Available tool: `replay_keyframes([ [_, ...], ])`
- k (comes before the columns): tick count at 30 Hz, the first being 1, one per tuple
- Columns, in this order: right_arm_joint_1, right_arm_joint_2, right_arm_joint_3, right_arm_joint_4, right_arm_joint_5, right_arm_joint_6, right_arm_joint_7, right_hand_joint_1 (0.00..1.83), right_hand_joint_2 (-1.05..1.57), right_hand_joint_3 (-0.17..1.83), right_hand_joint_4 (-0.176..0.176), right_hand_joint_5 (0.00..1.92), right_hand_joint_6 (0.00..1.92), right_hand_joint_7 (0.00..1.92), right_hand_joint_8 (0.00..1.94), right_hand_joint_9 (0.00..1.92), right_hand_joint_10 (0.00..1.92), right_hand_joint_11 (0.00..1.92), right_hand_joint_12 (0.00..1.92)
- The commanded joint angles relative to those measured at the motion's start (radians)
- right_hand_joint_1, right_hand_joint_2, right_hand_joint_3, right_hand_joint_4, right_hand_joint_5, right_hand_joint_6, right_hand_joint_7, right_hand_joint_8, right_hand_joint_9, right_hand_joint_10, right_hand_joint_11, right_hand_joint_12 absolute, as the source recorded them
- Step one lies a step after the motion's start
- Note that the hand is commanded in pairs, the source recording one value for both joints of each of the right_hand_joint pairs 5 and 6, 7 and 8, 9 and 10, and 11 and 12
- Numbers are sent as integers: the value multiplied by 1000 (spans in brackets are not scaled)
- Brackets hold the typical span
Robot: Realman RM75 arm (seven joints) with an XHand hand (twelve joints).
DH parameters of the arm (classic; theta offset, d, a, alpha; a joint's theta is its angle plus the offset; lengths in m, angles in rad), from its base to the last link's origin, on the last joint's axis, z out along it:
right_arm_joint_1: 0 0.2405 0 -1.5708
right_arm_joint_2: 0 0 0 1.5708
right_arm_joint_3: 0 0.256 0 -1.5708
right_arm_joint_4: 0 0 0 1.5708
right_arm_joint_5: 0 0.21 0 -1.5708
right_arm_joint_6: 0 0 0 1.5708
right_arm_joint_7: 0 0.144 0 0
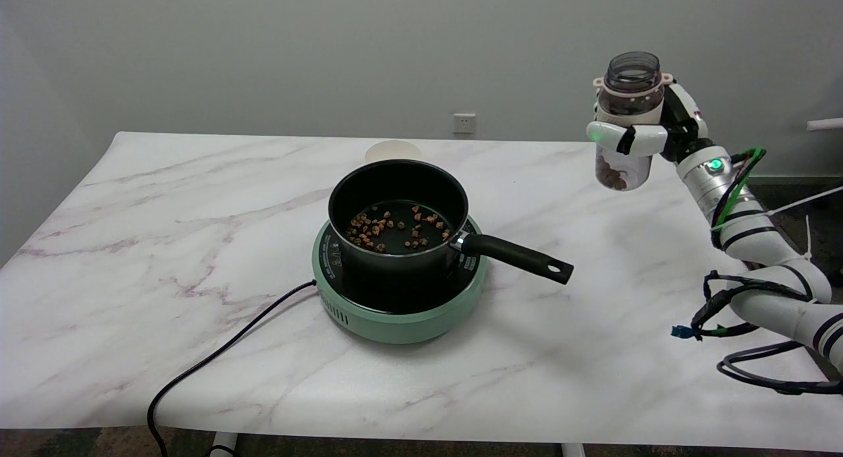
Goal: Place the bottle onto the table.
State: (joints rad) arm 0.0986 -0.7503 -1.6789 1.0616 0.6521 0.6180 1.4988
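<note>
Your right hand (649, 135) is wrapped tight around the clear plastic bottle with the pink collar (624, 124). It holds the bottle upright in the air, over the far right part of the white marble table (197, 200). The bottle has no lid on, and a few brown bits sit at its bottom. You are at the putting-down step. Next, I think you should lower it straight down, well away from the black pot (398, 213), then let go.

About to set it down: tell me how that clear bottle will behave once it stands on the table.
The bottle in the right hand looks rigid, and probably light: only a little brown feed sits at its bottom. It is tall and narrow, so it may tip if set down tilted. With no lid on its mouth, tipping would likely spill feed onto the table.
</note>
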Motion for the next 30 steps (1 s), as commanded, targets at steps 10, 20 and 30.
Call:
replay_keyframes([
  [10, 81, -113, -159, -342, 120, 226, 13, 1525, 1079, 804, 0, 1920, 1920, 1920, 1920, 1339, 1339, 1243, 1243],
  [20, 160, -147, -203, -431, 121, 221, 8, 1509, 1072, 841, 0, 1920, 1920, 1920, 1920, 1330, 1330, 1237, 1237],
  [30, 203, -172, -184, -454, 122, 134, 6, 1478, 1159, 730, 0, 1920, 1920, 1920, 1920, 1361, 1361, 1247, 1247],
])
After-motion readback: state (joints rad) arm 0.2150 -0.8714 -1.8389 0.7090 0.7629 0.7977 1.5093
